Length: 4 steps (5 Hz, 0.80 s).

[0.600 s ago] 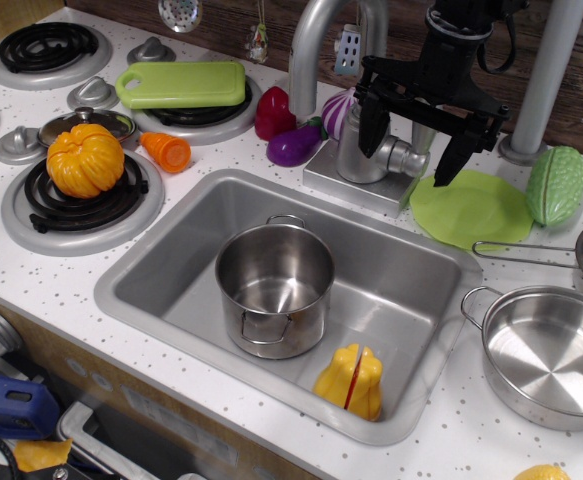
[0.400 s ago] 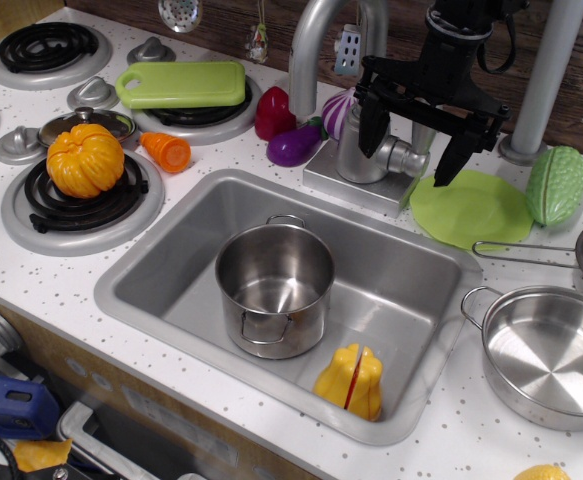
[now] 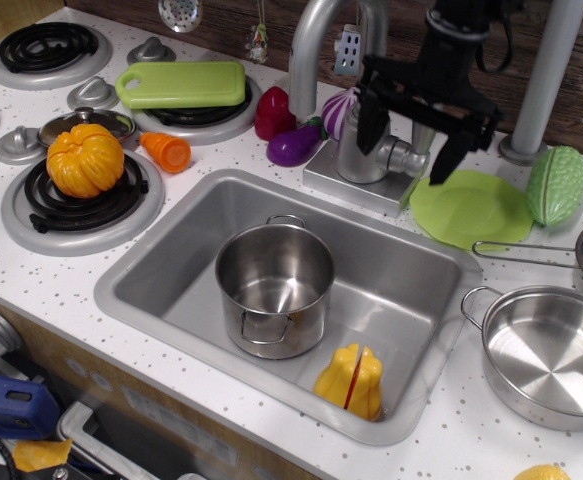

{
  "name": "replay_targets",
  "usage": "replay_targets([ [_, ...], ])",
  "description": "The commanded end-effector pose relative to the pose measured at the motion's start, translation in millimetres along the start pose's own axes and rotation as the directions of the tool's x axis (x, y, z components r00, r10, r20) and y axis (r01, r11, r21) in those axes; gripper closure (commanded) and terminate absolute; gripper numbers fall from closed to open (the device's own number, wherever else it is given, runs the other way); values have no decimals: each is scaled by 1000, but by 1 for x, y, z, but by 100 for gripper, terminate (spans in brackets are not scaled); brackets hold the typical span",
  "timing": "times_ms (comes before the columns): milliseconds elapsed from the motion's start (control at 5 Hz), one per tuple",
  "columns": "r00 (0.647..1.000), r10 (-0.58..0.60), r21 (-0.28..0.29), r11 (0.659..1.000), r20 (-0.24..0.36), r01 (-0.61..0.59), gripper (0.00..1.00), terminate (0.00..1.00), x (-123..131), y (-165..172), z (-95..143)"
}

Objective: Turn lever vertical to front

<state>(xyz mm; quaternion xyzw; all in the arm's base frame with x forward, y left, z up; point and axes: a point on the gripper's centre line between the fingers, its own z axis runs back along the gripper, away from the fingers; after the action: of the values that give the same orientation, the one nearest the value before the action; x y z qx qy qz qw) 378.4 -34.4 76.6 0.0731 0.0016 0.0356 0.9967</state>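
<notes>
— Lever [image 3: 420, 137] position? 
— Upright on the right side of the tap [image 3: 363, 150], behind the sink [image 3: 161, 265]; its long axis is near vertical, partly hidden by the gripper [image 3: 407, 139]. 
— And the gripper? 
— Spread wide, holding nothing, one finger each side, lever between and just below. 
— Changed from the earlier frame? 
— Gripper has lifted slightly and twisted a little; the lever looks unmoved.
</notes>
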Motion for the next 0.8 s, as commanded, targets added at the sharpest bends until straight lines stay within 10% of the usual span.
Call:
replay_targets([
  [0, 990, 15, 3, 1000, 138, -15, 0, 0, 17, 6, 40],
  [600, 950, 6, 51, 998, 312, -23, 0, 0, 40, -13, 33],
])
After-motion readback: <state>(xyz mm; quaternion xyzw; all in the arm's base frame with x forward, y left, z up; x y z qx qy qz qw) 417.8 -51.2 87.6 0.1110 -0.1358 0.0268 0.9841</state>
